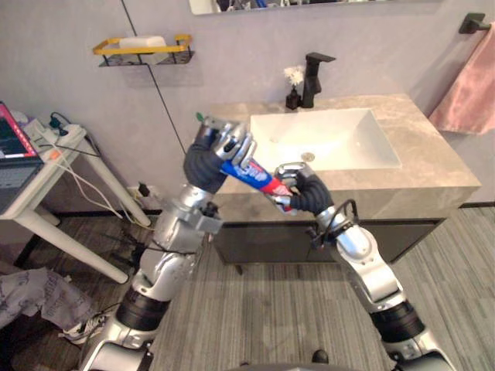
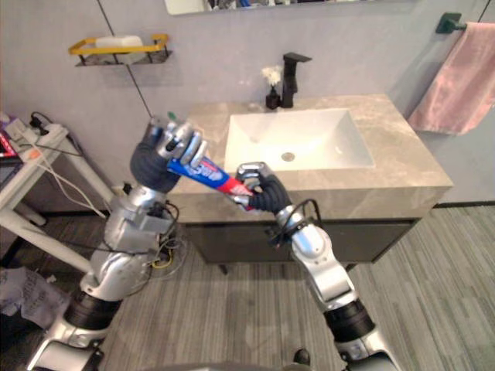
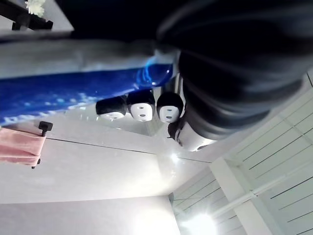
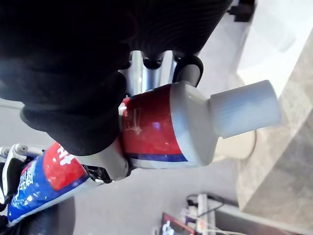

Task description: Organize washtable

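Toothpaste tube — fingers of left hand and right hand curled round it — before the counter, sink beyond.

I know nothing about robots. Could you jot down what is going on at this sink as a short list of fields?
Held item: blue-and-red toothpaste tube with white cap, up in the air in front of the counter
Left hand: curled round the tube's blue flat end
Right hand: curled round the red end near the cap
Washtable: beige stone countertop with white rectangular basin
On counter: black faucet, small dark vase of white flowers
On wall: pink towel, yellow-rimmed wire shelf
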